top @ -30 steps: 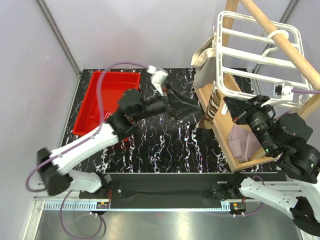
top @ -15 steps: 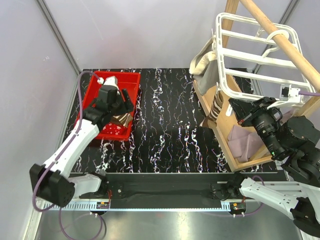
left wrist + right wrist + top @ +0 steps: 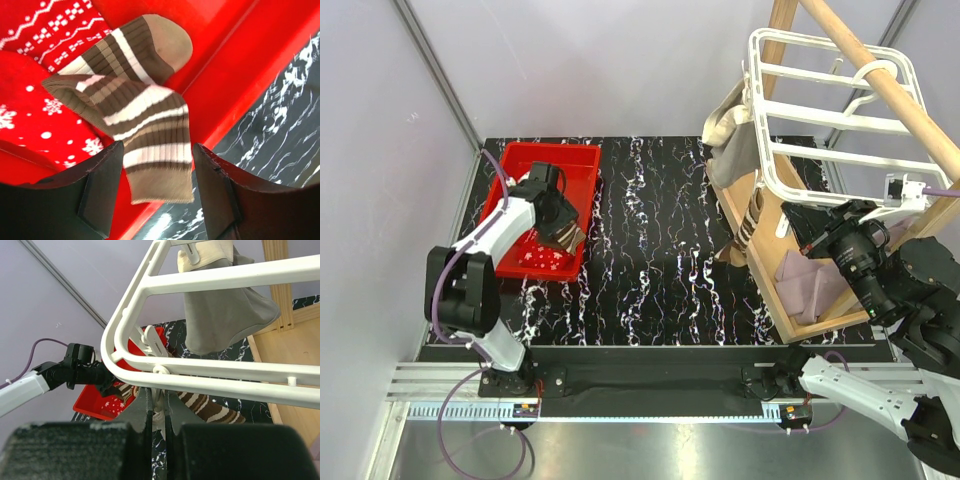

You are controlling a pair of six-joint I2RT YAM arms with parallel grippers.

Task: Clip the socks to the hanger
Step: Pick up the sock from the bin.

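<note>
My left gripper (image 3: 157,192) is open, low in the red tub, with a brown-and-cream striped sock (image 3: 137,107) lying between its fingers; I cannot tell whether they touch it. A red sock with white specks (image 3: 45,120) lies under it. In the top view the left gripper (image 3: 563,222) is over the same striped sock (image 3: 567,238). My right gripper (image 3: 159,399) is shut on a small white clip (image 3: 160,412) under the white hanger (image 3: 210,380). It shows in the top view (image 3: 790,222) at the lower edge of the hanger (image 3: 830,110). A beige-grey sock (image 3: 225,310) and another striped sock (image 3: 215,410) hang from the hanger.
The red tub (image 3: 525,165) stands at the back left of the black marbled table (image 3: 660,260). A wooden pole (image 3: 890,85) carries the hanger. A wooden frame (image 3: 760,250) on the right holds a mauve-pink sock (image 3: 805,282).
My left arm swung from the table's middle back left to the red tub and lowered over the striped sock. The right gripper has stayed at the hanger's lower edge.
</note>
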